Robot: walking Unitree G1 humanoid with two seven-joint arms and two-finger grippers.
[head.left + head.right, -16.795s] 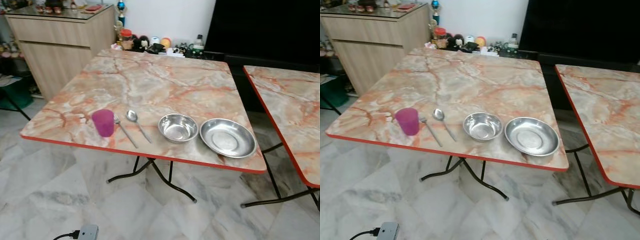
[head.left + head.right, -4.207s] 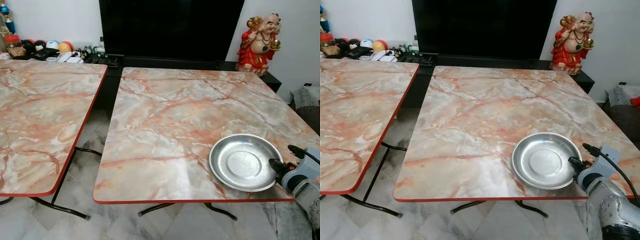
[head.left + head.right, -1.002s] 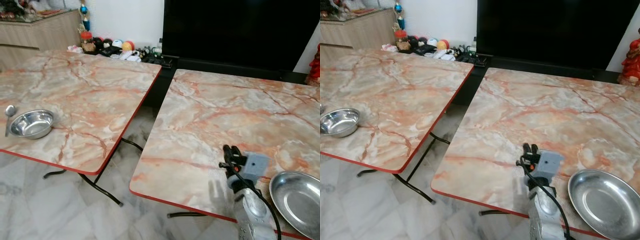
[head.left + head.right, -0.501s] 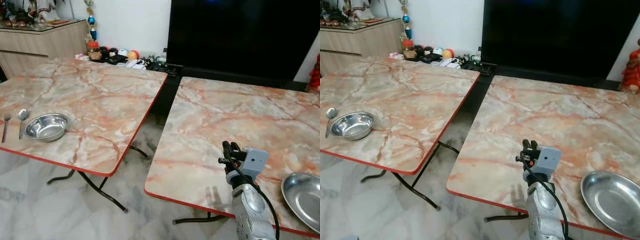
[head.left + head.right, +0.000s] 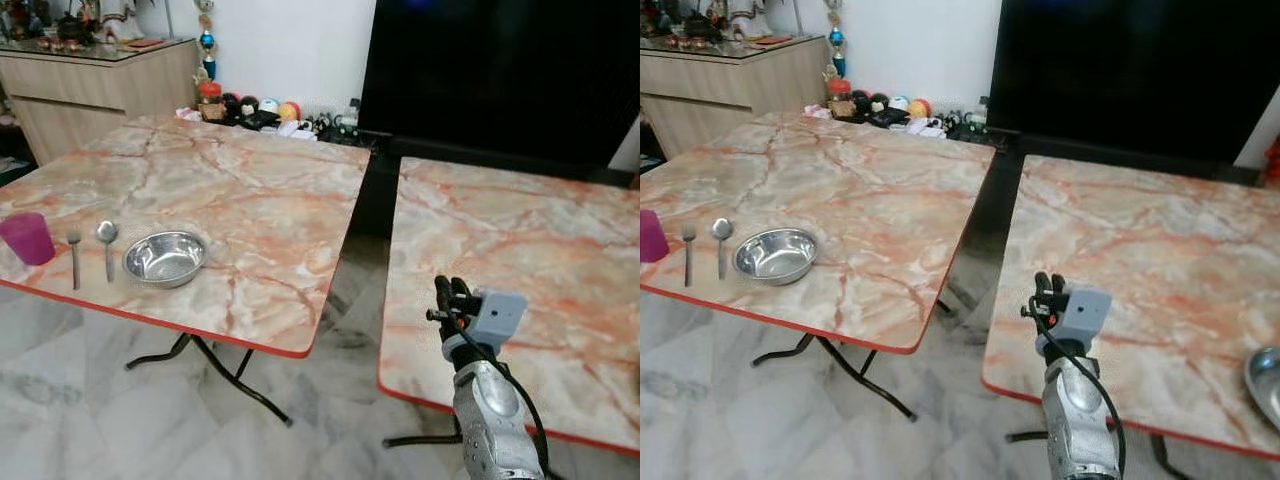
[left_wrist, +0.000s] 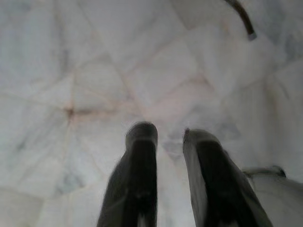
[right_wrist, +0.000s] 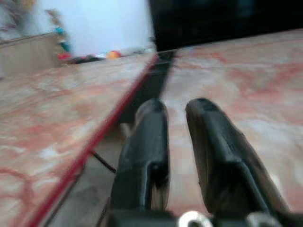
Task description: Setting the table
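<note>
On the left marble table point(image 5: 250, 190), a purple cup point(image 5: 27, 238), a fork point(image 5: 74, 255), a spoon point(image 5: 106, 243) and a steel bowl point(image 5: 165, 258) stand in a row near the front edge. A steel plate point(image 5: 1265, 385) lies on the right table point(image 5: 1160, 260), cut off by the picture's right edge. My right gripper point(image 5: 449, 290) is raised over the right table's front left corner, slightly open and empty, well left of the plate. In the right wrist view the right gripper point(image 7: 176, 111) points along the gap between the tables. My left gripper point(image 6: 169, 137) hangs over the floor, its fingers close together.
A narrow gap with black table legs point(image 5: 230, 370) separates the two tables. A wooden sideboard point(image 5: 90, 95) stands at the back left, and small ornaments point(image 5: 260, 108) line a low shelf beside a large black screen point(image 5: 500, 70). Marble floor point(image 5: 100, 410) lies in front.
The camera has swung left: the cup has come into view and the plate has slid to the right edge. The right gripper stays raised and slightly open.
</note>
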